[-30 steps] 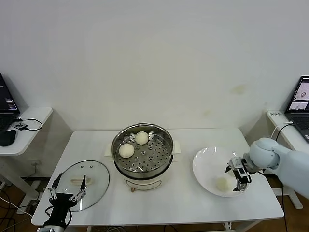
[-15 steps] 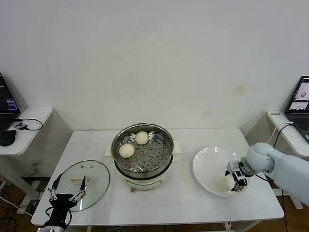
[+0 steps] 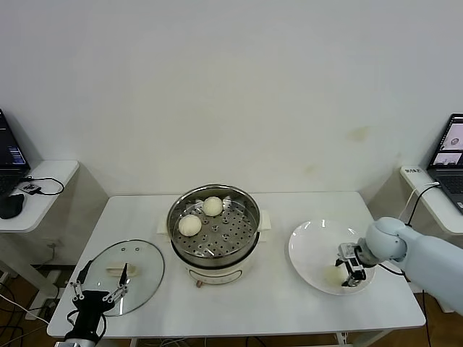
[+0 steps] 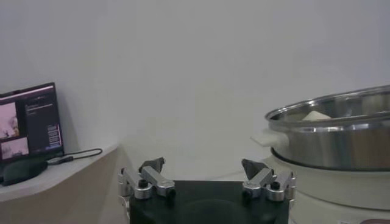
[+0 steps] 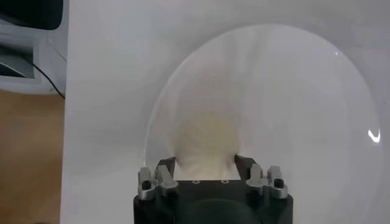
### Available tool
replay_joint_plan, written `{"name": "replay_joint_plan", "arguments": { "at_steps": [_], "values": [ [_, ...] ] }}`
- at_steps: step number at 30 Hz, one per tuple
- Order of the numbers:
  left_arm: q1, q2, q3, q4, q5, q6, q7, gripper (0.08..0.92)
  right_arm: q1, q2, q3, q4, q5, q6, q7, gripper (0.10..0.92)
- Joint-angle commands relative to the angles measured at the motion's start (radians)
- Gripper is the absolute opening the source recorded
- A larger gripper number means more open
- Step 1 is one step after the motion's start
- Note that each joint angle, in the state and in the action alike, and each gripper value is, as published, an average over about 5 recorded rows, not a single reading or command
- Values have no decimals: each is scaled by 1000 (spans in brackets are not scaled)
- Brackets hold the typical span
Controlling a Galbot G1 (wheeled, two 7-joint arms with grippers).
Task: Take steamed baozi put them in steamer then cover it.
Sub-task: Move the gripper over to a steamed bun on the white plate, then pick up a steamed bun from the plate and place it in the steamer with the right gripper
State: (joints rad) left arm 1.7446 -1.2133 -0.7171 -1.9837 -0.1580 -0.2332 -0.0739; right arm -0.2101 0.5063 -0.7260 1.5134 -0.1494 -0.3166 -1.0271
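The steamer (image 3: 214, 228) stands mid-table with two steamed baozi (image 3: 190, 225) (image 3: 212, 206) on its perforated tray. Another baozi (image 3: 333, 274) lies on the white plate (image 3: 311, 246) at the right. My right gripper (image 3: 347, 271) is down on the plate, closing on this baozi (image 5: 207, 146), its fingers (image 5: 166, 164) at both sides. The cover (image 3: 137, 262), a glass lid with a cream handle, lies flat at the front left. My left gripper (image 3: 98, 283) hangs open at the lid's near edge. The left wrist view shows that gripper (image 4: 204, 167) holding nothing, the steamer (image 4: 341, 137) beyond it.
A side table with a laptop (image 3: 11, 155) and a mouse (image 3: 11, 206) stands to the left. Another laptop (image 3: 450, 148) sits on a shelf to the right. The plate lies close to the table's right front corner.
My right gripper has dropped lower over the plate and its fingers have closed in on the baozi. The left arm, lid and steamer have not moved.
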Motion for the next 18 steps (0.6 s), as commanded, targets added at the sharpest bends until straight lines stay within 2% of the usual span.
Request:
{"name": "replay_joint_plan", "arguments": {
  "at_steps": [1,7,18],
  "values": [
    [1,0,-1,-2,0,-1,0,823,-4,1,12,-4,-1,-1,-1,536],
    [-3,-1,3,-4,1,-1,0,823,53,-21,12,14,28,-5,-13,492],
    [-11,12,8,-4,-1,-1,-1,823,465,0,-113,24,225,-29,-28,509]
  ]
}}
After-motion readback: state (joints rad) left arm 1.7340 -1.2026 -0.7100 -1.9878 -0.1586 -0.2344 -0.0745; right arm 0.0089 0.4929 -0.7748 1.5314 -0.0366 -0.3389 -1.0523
